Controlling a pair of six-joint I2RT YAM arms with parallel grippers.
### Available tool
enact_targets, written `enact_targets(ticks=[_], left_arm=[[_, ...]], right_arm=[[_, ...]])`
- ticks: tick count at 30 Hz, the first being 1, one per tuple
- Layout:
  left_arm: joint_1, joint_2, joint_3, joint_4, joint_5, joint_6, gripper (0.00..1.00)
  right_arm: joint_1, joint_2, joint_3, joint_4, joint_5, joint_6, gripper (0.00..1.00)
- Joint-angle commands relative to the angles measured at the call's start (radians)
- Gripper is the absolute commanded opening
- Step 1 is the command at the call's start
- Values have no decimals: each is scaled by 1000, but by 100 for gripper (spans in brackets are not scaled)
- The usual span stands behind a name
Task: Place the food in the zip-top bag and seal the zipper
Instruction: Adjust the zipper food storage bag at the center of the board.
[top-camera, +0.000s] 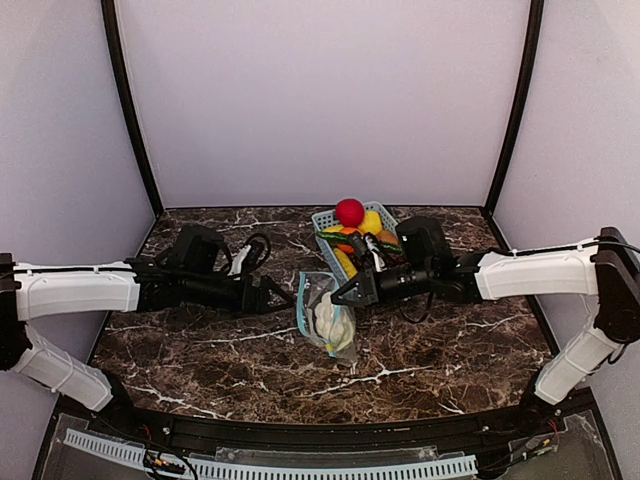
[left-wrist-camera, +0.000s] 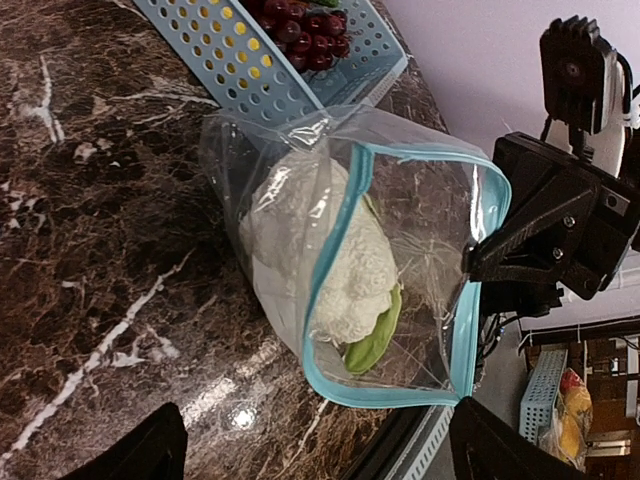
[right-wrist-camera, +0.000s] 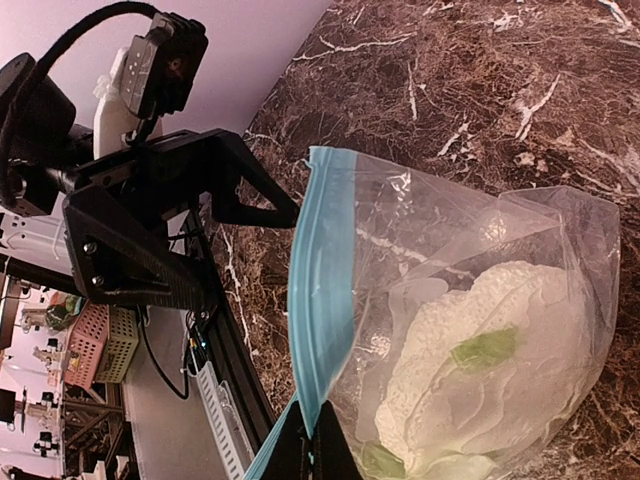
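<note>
Marble-pattern table (top-camera: 200, 350), top view, going left to right. Left gripper (top-camera: 283, 297) sits at 9 o'clock of the zip-top bag (top-camera: 325, 315), jaws spread wide, nothing in them; in the right wrist view one of its tips is just beside the mouth edge, contact not clear. Bag lies near table centre, mouth propped open and facing the left arm. Inside: cauliflower (left-wrist-camera: 320, 250) fills most of it, small light-green piece (left-wrist-camera: 375, 340) tucked at its lower side. Zipper (left-wrist-camera: 330, 290) is unsealed, the blue strip looping round a wide-open mouth. Light-blue basket (top-camera: 325, 218) is at 12 to 1 o'clock of the bag and near it, with a red ball (top-camera: 349, 211) on top and dark grapes (left-wrist-camera: 300, 25) inside. A long yellow piece (top-camera: 345, 262) at the basket's near end looks like a banana, can't confirm from this angle. Right gripper (top-camera: 345, 290) is at 2 o'clock of the bag, jaws closed, pinching the zipper edge and holding the mouth up. My read on status: food loaded, only the sealing left. Left to do: get a second grip on the bag's mouth edge, then press the strip shut along its full length. The free left gripper looks like the one to take that edge.
</note>
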Motion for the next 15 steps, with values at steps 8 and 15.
enact_targets(ticks=[8,15], left_arm=[[-81,164,-31,246,102,-141,64],[-98,224,6,295,121,-161,16]], right_arm=[[10,13,28,41,8,13,0],[10,2,32,26,30,12,0]])
